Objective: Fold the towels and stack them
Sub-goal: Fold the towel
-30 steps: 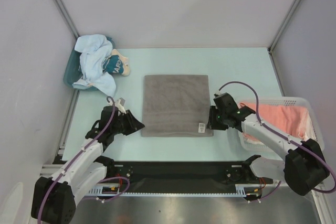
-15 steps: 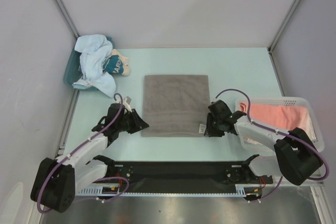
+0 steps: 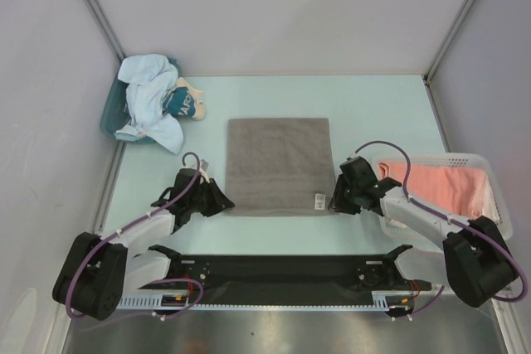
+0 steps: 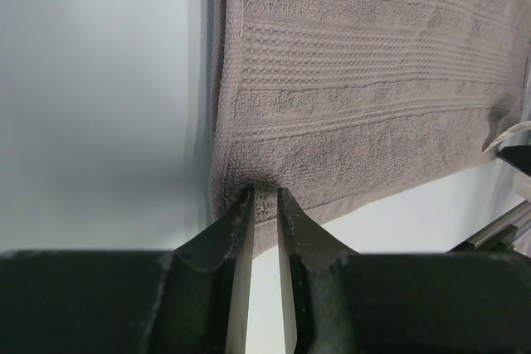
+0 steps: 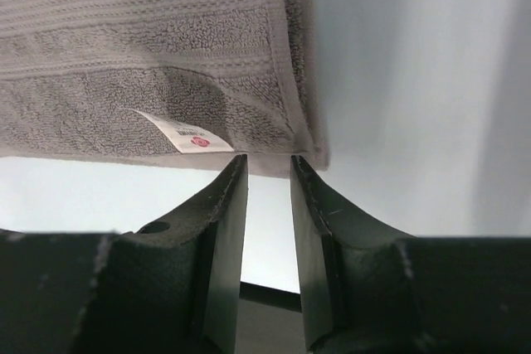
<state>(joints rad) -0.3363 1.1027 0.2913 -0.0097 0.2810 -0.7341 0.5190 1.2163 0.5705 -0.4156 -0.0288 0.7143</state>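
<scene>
The grey towel (image 3: 279, 165) lies flat in the middle of the table, its white label (image 3: 319, 201) at the near right corner. My left gripper (image 3: 221, 202) is at its near left corner; in the left wrist view the jaws (image 4: 265, 194) are slightly apart over the grey towel's (image 4: 365, 80) hem, which puckers between the tips. My right gripper (image 3: 334, 202) is at the near right corner. Its jaws (image 5: 269, 159) stand apart, tips just reaching the grey towel's (image 5: 141, 39) hem beside the label (image 5: 184, 133). A salmon-pink towel (image 3: 448, 184) and a light blue towel (image 3: 148, 105) are in view. No white towel shows.
The light blue towel is heaped over a teal bin (image 3: 109, 118) at the back left, with the small teal printed bundle (image 3: 178, 103) beside it. The pink towel lies in a white basket (image 3: 489, 172) at the right. Walls enclose the table on three sides.
My left gripper has lowered at the towel's near left corner and narrowed its jaws. My right gripper has shifted slightly toward the near right corner's hem.
</scene>
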